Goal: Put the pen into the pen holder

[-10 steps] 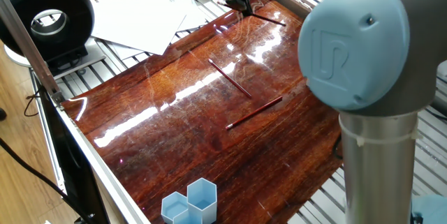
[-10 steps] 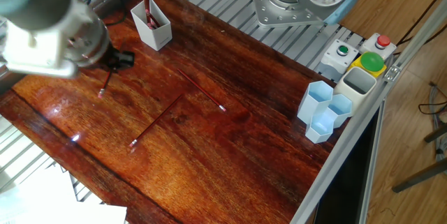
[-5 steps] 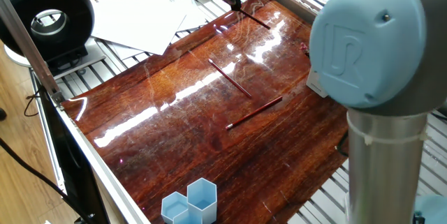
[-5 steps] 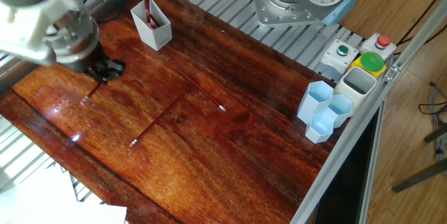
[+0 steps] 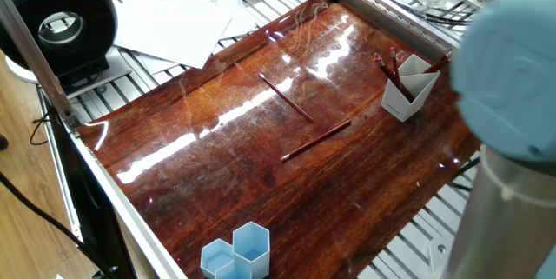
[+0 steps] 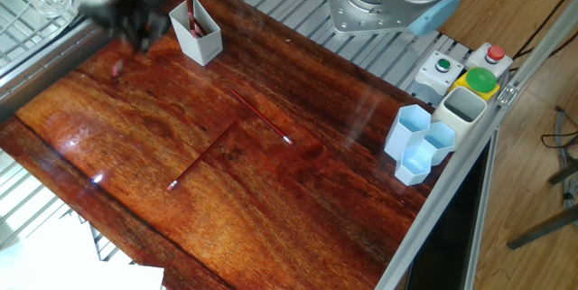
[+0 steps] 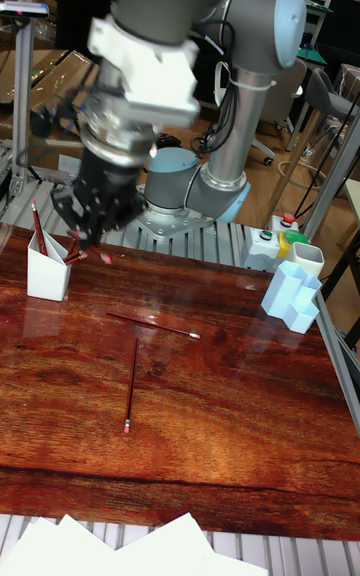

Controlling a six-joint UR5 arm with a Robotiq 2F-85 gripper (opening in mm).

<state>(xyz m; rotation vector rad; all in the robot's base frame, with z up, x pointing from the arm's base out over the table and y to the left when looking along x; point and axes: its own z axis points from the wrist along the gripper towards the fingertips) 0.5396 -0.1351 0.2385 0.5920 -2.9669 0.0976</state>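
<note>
The white pen holder (image 7: 48,274) stands at the table's left in the tall fixed view, with a red pen (image 7: 38,226) upright in it. It also shows as a white angular cup (image 5: 408,96) (image 6: 200,39) in both other views. My gripper (image 7: 90,234) hovers just right of the holder, well above the table. It is shut on a tilted red pen (image 7: 88,253) whose pink end points down to the right. Motion blur smears the gripper (image 6: 135,26) in the other fixed view. Two more red pens (image 7: 152,324) (image 7: 132,384) lie loose mid-table.
Light blue hexagonal cups (image 7: 293,301) (image 6: 420,145) sit at the table's right edge, beside a button box (image 6: 470,78). White paper sheets (image 5: 174,18) and a black ring-shaped device (image 5: 56,23) lie beyond the table's far side. My blurred arm (image 5: 512,96) fills the right of one fixed view.
The gripper has carried its pen a little higher and a little sideways, near the pen holder. The two loose pens have not moved.
</note>
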